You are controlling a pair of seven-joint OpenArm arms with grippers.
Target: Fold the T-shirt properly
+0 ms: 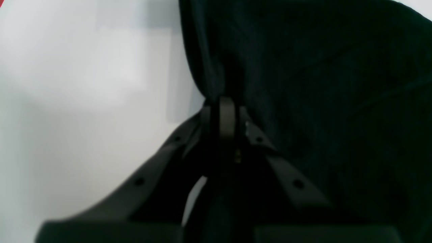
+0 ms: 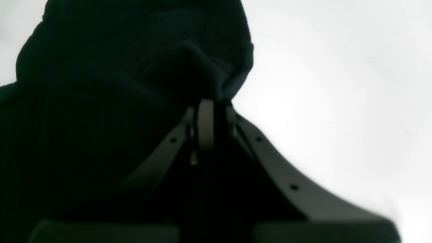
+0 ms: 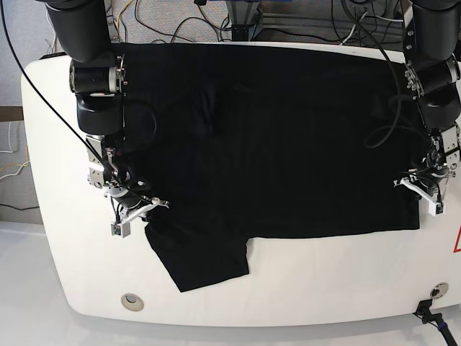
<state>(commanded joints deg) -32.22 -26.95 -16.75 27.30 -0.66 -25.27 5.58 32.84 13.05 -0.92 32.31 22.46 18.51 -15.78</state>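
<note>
Both our arms reach down over the T-shirt (image 3: pixel 288 158). Our right gripper (image 3: pixel 148 215) pinches its edge beside the protruding sleeve; our left gripper (image 3: pixel 419 192) is closed on its opposite edge.

White table (image 3: pixel 324 281), pale grey floor (image 3: pixel 29 281), loose cables (image 3: pixel 180 25)

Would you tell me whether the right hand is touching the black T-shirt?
Touching: the right wrist view shows the right hand's fingertips closed on a bunched edge of the T-shirt.
</note>
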